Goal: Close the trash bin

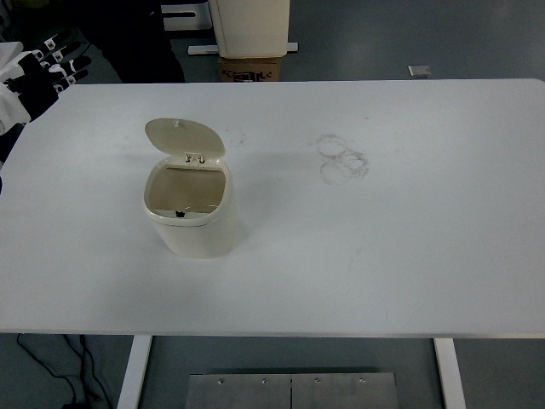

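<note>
Even, bright overhead light washes the tabletop (383, 247) with no glare, the bin (189, 213) casts only a soft shadow at its base, and focus is sharp throughout.
</note>
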